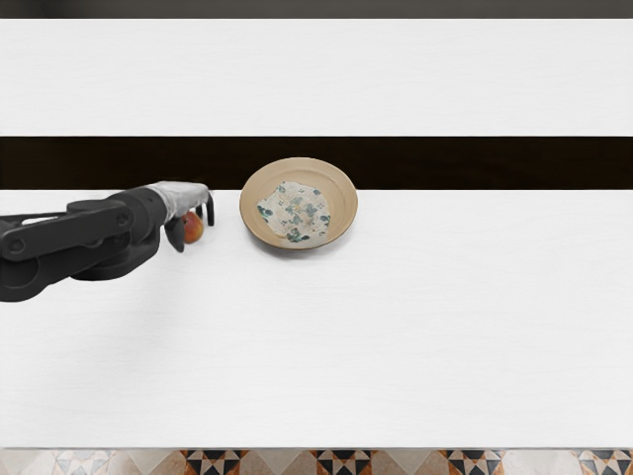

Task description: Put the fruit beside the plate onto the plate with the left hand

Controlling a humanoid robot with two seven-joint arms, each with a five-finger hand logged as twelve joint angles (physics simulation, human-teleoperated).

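A small red-orange fruit lies on the white table, left of the plate. The tan plate with a blue-green flowered centre sits near the table's far edge. My left hand comes in from the left on a dark arm and hangs over the fruit. Its fingers curl down around the fruit, with the thumb on the near side. The hand hides much of the fruit. A gap of table lies between the fruit and the plate's left rim.
The white table stretches wide in front and to the right. A dark gap runs behind its far edge, close behind the plate. Patterned floor tiles show below the near edge.
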